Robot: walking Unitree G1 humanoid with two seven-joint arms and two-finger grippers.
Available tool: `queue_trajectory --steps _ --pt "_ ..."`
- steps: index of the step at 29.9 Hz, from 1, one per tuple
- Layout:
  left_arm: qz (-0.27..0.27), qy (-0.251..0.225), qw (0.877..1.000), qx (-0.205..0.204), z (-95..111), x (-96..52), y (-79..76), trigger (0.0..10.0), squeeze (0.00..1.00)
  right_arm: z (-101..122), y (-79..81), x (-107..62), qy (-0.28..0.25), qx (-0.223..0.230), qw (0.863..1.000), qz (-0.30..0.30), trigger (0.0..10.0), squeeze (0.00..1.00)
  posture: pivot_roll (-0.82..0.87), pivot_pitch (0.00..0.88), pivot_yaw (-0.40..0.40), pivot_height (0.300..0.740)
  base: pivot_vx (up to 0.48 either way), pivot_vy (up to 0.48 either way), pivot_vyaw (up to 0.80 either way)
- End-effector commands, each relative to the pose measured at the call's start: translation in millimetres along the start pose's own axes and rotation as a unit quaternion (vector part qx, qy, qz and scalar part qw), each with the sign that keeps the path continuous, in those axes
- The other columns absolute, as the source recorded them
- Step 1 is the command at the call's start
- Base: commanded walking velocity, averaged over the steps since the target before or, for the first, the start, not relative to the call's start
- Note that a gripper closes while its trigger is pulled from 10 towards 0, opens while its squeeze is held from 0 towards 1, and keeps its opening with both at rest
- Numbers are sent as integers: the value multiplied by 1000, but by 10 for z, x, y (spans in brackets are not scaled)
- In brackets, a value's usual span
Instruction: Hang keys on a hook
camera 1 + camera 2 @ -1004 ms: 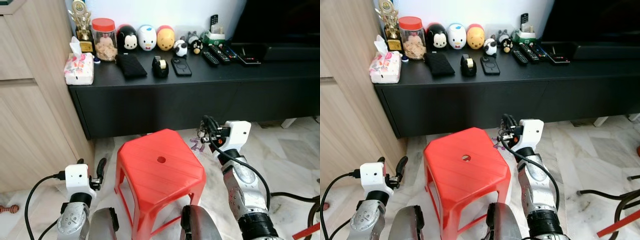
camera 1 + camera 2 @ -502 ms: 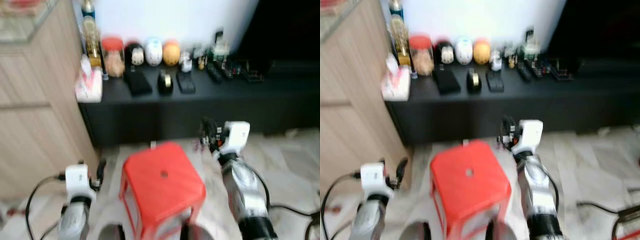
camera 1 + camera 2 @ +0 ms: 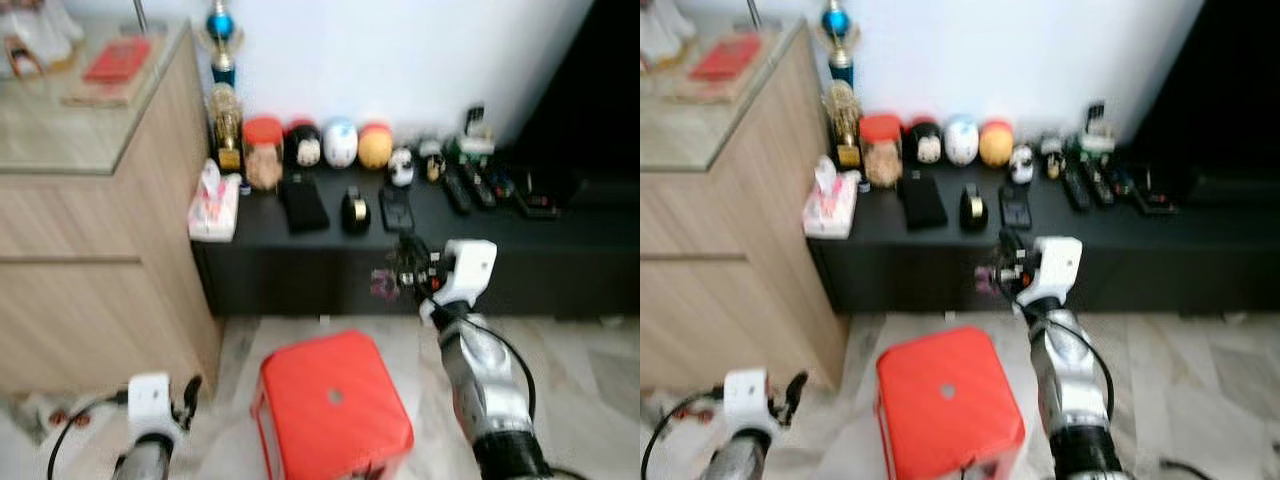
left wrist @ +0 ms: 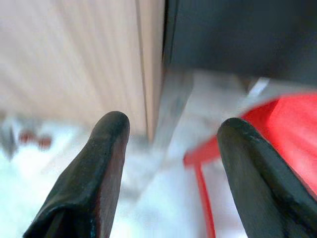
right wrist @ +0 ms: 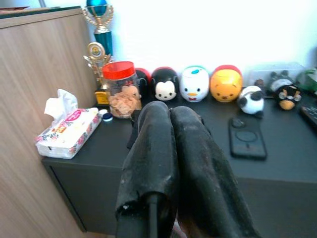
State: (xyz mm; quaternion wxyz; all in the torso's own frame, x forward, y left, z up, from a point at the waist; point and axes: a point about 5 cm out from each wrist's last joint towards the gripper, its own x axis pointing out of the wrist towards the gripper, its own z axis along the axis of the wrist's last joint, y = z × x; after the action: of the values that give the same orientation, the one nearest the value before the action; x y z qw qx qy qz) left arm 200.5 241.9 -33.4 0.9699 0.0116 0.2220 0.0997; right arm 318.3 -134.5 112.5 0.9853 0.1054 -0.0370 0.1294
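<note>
My right gripper is raised in front of the black console, above the far right corner of the red stool. It is shut on a bunch of keys with a purple tag, which dangles to its left. In the right wrist view the two black fingers press together and hide the keys. My left gripper hangs low beside the wooden cabinet; its fingers stand open around nothing.
The console top holds a tissue pack, a red-lidded jar, round toy figures, a phone and remotes. A trophy stands by the white wall. The picture is blurred.
The whole picture has shifted: the camera has risen, the stool sits lower in view and the cabinet top has come into sight. My right gripper still holds the keys, now level with the console front.
</note>
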Motion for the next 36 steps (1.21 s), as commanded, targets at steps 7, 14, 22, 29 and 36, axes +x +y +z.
queue_trajectory --steps 7,14,22,29,36 --pt "20 59 998 -17 -318 -139 56 10000 0 -209 -100 -73 64 19 997 -29 10000 0 75 0 -124 740 0 0 0" --pt "18 104 994 -24 -497 -212 16 10000 0 -347 -165 -132 99 20 993 -52 10000 0 71 5 -119 740 0 0 0" --pt "9 145 989 -33 -640 -285 -8 10000 0 -391 -185 -135 111 22 991 -65 10000 0 70 12 -117 740 0 0 0" --pt "12 162 986 -42 -720 -342 -22 10000 0 -388 -179 -121 112 23 991 -65 10000 0 71 15 -121 740 -175 0 0" --pt "15 188 981 -45 -802 -398 1 10000 0 -387 -163 -109 110 25 992 -64 10000 0 72 12 -122 740 -248 0 0"
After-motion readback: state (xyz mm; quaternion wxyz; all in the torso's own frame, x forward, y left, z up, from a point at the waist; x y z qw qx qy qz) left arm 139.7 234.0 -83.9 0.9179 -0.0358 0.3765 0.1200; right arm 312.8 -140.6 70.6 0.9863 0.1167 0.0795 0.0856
